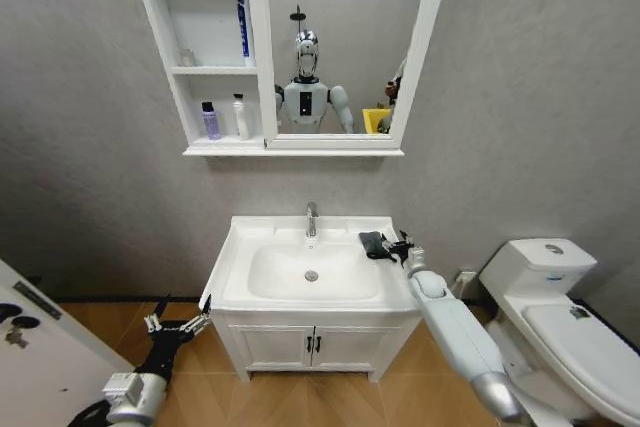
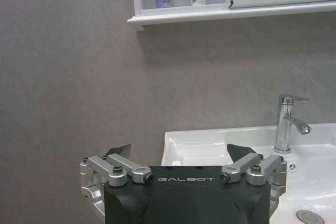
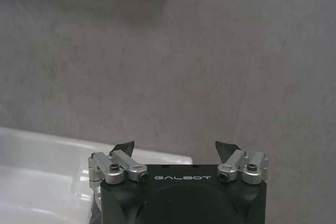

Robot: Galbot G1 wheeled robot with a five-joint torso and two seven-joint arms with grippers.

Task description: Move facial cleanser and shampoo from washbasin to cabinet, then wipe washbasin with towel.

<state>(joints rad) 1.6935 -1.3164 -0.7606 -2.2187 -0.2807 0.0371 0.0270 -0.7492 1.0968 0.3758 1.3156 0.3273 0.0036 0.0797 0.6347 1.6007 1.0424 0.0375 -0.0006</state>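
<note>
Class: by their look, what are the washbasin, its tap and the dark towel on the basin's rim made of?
Washbasin: likely glazed ceramic, being white and glossy with soft reflections.
Tap: polished chrome-plated metal, going by its mirror-like silver shine.
Towel: probably soft cloth, dark, matte and lying limp; its weave cannot be made out.

"GALBOT" on left gripper (image 2: 178, 153) body, same on right gripper (image 3: 176, 150) body

Even soft light, perhaps slight edge distortion
</note>
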